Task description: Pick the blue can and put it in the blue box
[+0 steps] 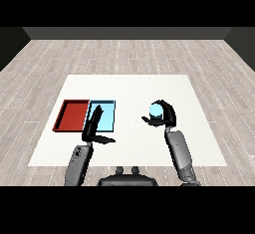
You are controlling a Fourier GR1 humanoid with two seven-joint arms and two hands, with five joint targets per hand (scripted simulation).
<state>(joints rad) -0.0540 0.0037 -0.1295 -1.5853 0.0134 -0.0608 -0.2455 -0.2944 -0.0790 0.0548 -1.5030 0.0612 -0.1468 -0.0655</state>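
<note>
The right robot hand [167, 114] curls round the blue can [156, 110], holding it above the middle of the tabletop [199, 128], well apart from the blue tray [110, 103] that lies beside the red tray [72, 114] near the left edge. The left robot hand [95, 126] hangs with straight fingers over the blue tray's near rim. The can is probably light, stiff and smooth-walled, so a wrap round its middle looks safest.

- red tray [71, 114]: on white table [129, 91], toward its left side
- white table: sits on grey plank floor [129, 54], dark wall [129, 33] behind table
</note>
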